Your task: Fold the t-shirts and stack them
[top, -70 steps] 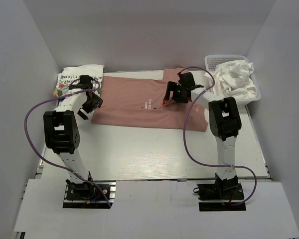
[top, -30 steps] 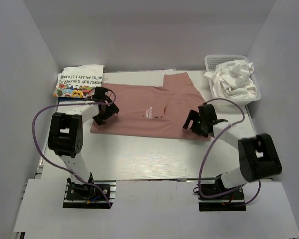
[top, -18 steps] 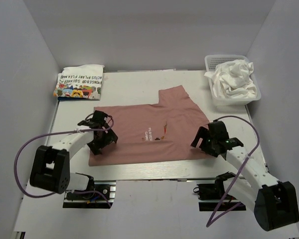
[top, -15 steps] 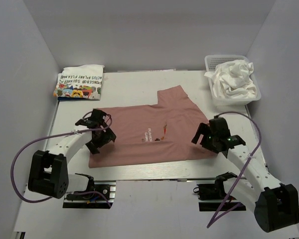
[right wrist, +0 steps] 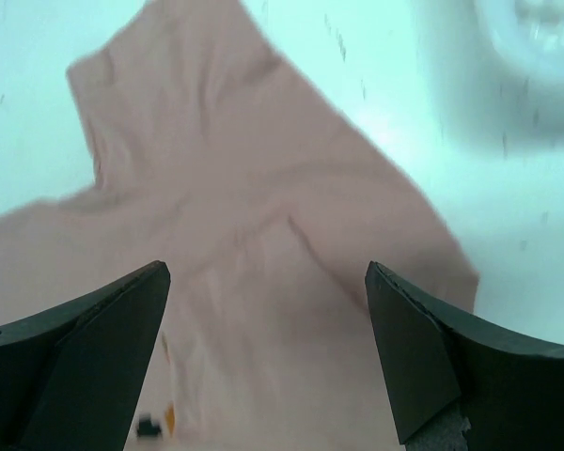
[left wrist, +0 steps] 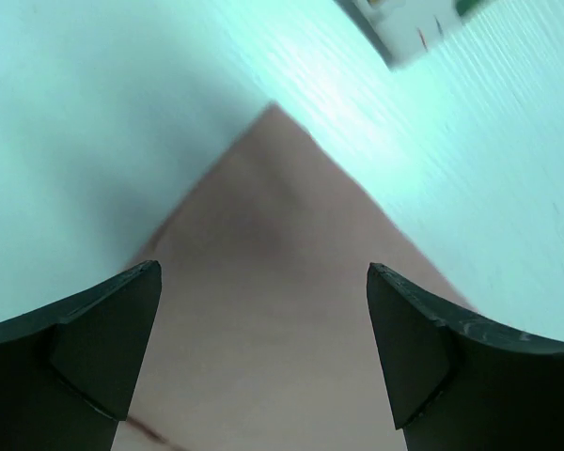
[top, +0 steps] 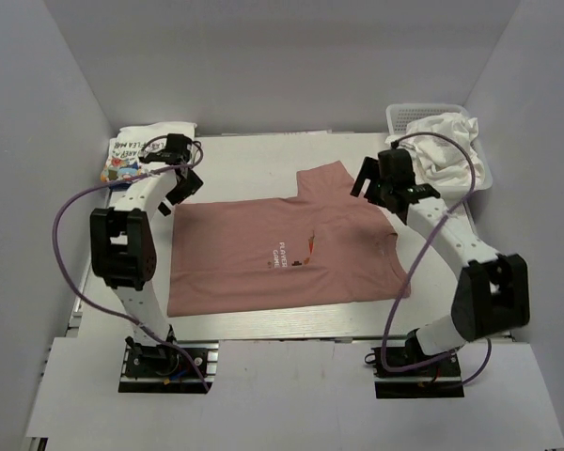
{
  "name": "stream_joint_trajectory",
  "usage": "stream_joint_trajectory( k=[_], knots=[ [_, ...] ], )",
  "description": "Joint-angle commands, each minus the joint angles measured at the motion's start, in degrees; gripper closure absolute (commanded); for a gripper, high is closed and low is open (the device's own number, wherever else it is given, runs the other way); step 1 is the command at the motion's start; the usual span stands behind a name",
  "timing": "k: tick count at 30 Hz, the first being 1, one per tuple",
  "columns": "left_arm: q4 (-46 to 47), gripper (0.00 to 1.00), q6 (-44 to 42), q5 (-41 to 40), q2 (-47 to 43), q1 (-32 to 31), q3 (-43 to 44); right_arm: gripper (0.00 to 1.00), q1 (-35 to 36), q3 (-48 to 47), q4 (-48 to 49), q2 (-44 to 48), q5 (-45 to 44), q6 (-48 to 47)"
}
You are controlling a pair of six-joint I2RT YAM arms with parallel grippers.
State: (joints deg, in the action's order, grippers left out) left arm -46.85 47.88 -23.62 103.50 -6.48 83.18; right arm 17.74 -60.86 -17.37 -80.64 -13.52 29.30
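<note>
The dusty pink t-shirt (top: 282, 249) was laid flat, print upward, across the middle of the white table (top: 254, 164), with one sleeve pointed toward the far side. Above its far left corner the left gripper (top: 182, 186) was held with fingers spread wide and nothing gripped; in the left wrist view that pink corner (left wrist: 273, 310) was framed between them. The right gripper (top: 371, 186) was likewise spread and empty over the sleeve and shoulder (right wrist: 263, 235). Farther back, a folded cartoon-printed t-shirt (top: 132, 158) was placed in the far left corner, its right edge partly covered by the left arm's wrist. At the far right, crumpled white t-shirts (top: 446, 146) were heaped in a white mesh basket (top: 401, 115).
</note>
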Motion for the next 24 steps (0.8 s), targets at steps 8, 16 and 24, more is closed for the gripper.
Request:
stream_joint_trajectory(
  k=[8, 16, 24],
  knots=[
    [-0.70, 0.00, -2.96, -0.03, 15.23, 5.43, 10.87, 0.10, -0.86, -31.95, -0.21, -30.33, -8.37, -9.79],
    [3.51, 0.13, -3.49, 3.84, 19.36, 5.95, 9.64, 0.10, -1.74, -50.40, -4.61, -45.73, -4.77, -11.63],
    [4.40, 0.42, -3.49, 3.84, 20.51, 5.95, 9.11, 0.10, -1.83, -51.11, 2.24, -51.19, -0.28, -14.18]
  ],
)
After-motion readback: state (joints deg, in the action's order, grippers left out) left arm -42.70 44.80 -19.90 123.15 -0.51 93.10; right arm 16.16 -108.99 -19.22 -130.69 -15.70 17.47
